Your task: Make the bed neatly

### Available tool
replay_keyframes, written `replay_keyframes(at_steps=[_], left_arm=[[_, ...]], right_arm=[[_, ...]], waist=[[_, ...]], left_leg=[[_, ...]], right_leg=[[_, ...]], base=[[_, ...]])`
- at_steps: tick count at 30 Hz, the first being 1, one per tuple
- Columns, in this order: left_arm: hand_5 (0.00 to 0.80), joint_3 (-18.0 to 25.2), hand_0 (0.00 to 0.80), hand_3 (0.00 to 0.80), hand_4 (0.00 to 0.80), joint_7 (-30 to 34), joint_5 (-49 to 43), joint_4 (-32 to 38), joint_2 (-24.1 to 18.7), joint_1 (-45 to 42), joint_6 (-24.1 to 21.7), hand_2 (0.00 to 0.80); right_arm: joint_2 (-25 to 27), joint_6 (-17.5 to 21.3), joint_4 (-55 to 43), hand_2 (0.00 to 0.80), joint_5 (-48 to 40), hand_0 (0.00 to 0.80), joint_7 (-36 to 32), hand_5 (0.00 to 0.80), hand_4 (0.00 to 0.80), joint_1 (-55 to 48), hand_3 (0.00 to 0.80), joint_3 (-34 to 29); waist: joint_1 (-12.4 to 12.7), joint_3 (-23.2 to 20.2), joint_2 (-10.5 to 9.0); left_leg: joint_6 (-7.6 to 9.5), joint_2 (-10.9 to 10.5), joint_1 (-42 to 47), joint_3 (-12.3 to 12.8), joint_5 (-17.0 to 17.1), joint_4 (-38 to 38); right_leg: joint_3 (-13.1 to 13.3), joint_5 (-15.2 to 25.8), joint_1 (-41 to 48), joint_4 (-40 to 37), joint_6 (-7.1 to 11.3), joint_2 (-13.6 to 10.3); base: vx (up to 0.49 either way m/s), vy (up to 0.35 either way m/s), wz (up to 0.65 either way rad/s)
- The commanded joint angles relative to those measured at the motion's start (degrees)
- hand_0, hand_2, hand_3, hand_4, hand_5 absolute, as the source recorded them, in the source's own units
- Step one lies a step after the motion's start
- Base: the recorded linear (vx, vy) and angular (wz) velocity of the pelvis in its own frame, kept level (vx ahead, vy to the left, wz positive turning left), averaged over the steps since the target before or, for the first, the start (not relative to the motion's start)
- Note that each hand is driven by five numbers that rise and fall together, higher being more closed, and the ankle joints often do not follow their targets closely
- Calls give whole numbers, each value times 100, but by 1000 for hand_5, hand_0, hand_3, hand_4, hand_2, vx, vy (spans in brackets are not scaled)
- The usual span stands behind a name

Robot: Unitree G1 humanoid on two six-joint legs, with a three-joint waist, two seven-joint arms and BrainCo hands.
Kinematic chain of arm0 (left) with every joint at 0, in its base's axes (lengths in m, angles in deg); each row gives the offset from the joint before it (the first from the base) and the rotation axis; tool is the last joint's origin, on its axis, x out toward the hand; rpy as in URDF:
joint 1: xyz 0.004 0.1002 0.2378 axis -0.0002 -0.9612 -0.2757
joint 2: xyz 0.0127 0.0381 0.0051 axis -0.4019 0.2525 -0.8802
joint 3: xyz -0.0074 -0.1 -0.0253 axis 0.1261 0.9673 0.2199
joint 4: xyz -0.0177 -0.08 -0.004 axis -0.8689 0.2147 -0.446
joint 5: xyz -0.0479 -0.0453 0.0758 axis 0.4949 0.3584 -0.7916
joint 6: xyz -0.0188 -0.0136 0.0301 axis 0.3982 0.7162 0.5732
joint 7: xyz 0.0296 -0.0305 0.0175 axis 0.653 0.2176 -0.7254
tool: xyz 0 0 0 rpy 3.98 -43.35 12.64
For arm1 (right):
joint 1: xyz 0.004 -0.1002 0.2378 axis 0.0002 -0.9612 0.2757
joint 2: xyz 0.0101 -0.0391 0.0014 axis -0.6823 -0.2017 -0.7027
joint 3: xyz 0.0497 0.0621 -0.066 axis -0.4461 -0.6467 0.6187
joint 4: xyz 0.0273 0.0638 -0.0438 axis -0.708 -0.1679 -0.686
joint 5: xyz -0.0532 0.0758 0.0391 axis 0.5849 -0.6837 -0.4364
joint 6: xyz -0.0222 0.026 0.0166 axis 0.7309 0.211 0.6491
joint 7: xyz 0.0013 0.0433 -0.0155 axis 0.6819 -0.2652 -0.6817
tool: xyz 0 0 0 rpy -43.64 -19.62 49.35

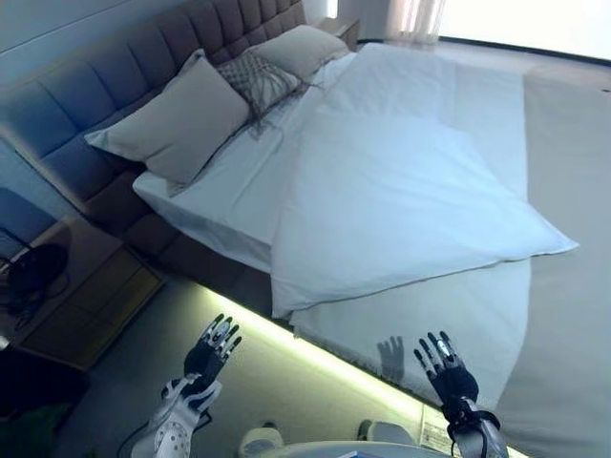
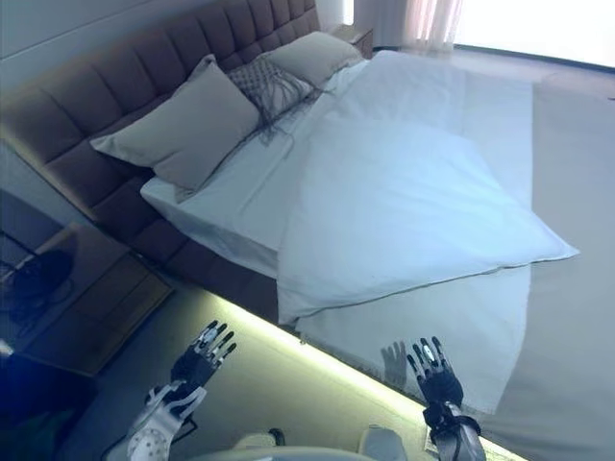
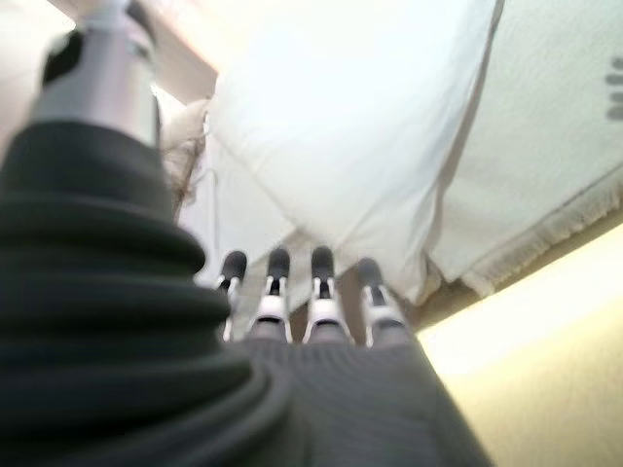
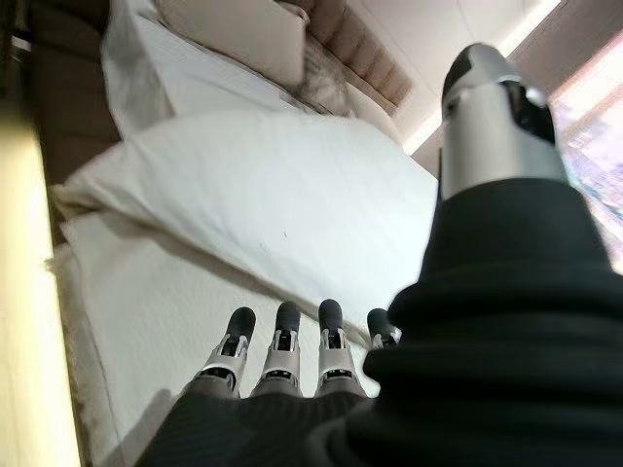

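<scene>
Duvet (image 1: 401, 191) askew, beyond both open hands (image 1: 212, 351).

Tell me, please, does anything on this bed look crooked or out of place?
Yes. The white duvet lies askew: it is turned at an angle to the bed, and one corner juts onto the beige cover. Both the left hand and the right hand are open and touch nothing.

Cool daylight enters from the window (image 1: 516, 19) beyond the bed (image 1: 401, 191). A bright strip glows under the bed's near edge. Left wrist view overexposed, soft; duvet (image 3: 360, 107) glares white.
</scene>
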Motion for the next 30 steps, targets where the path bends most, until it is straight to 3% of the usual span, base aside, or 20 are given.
replay_keyframes(at_steps=[1,3,4,6,8,9,14,17,18,20,22,26,28,30], left_arm=[[0,302,0,0,0,232,-246,245,-119,-110,-156,0],[0,311,0,0,0,249,-247,263,-103,-133,-160,0],[0,281,0,0,0,220,-238,284,-99,-139,-189,0],[0,326,0,0,0,74,-282,258,-143,-128,-172,0],[0,361,0,0,0,168,-301,365,-209,-115,-139,0],[0,314,0,0,0,125,-298,485,-223,-123,-108,0],[0,232,0,0,0,4,-364,430,-346,-62,-230,0],[0,246,0,0,0,-23,-447,294,-358,34,-283,0],[0,265,0,0,0,-32,-448,298,-366,33,-277,0],[0,306,0,0,0,-33,-391,430,-365,-6,-234,0],[0,332,0,0,0,-150,-400,578,-326,-97,-256,0],[0,429,0,0,0,-69,-367,483,-317,-74,-307,0],[0,516,0,0,0,-34,-393,521,-366,-79,-211,0],[0,615,0,0,0,-3,-399,525,-434,-78,-138,0]], right_arm=[[-54,284,-390,0,41,0,-20,0,0,97,0,146],[-93,250,-393,0,105,0,70,0,0,103,0,198],[-127,303,-339,0,132,0,148,0,0,143,0,296],[-273,270,-305,0,147,0,269,0,0,119,0,339],[-414,149,-550,0,253,0,339,0,0,-16,0,300],[-466,221,-626,0,396,0,369,0,0,-77,0,374],[-481,301,-640,0,403,0,309,0,0,-67,0,320],[-514,381,-654,0,368,0,338,0,0,63,0,259],[-507,370,-683,0,363,0,365,0,0,96,0,262],[-501,361,-747,0,414,0,439,0,0,152,0,314],[-475,341,-760,0,421,0,431,0,0,188,0,336],[-441,239,-457,0,281,0,255,0,0,519,0,187],[-482,160,-376,0,273,0,217,0,0,643,0,112],[-543,60,-362,0,320,0,153,0,0,646,0,42]], waist=[[290,-78,332],[347,-85,367],[368,-93,382],[394,-131,325],[444,-232,115],[476,-284,64],[482,-521,38],[470,-578,89],[430,-554,121],[372,-449,97],[297,-398,120],[37,-230,-146],[4,-210,-205],[-8,-234,-231]], left_leg=[[-113,175,-664,-185,2346,-1609],[-54,69,-628,-295,2240,-1506],[9,9,-536,-326,1977,-1444],[90,-72,-471,-182,1728,-1146],[310,-362,-658,71,1481,-597],[448,-498,-632,117,1368,-529],[802,-848,-536,94,1183,-547],[1017,-1055,-338,15,1003,-525],[1055,-1066,-210,-3,928,-493],[1047,-1115,26,3,833,-474],[992,-1071,262,-36,737,-512],[893,-1053,801,-33,168,-522],[844,-953,992,-36,-2,-565],[794,-805,1141,-49,-129,-604]], right_leg=[[-192,-252,981,74,330,388],[-58,-467,1115,279,418,253],[29,-544,1135,449,506,126],[-43,-589,1222,786,675,-237],[-109,94,1223,1158,907,-650],[-148,472,1084,1467,910,-830],[-19,988,1062,1802,814,-981],[32,1424,709,2946,857,-908],[49,1506,417,3168,789,-894],[-109,1232,58,2815,606,-912],[-233,1139,-293,1880,492,-785],[59,1826,-556,8,758,-952],[220,2152,-581,-326,916,-1006],[245,2220,-593,-439,1010,-1010]], base=[[581,213,-13],[558,252,-29],[541,268,-72],[501,260,-80],[416,218,-56],[427,254,-31],[306,184,2],[201,189,4],[200,139,10],[258,4,4],[254,-164,-14],[247,-272,-17],[244,-290,6],[202,-218,7]])
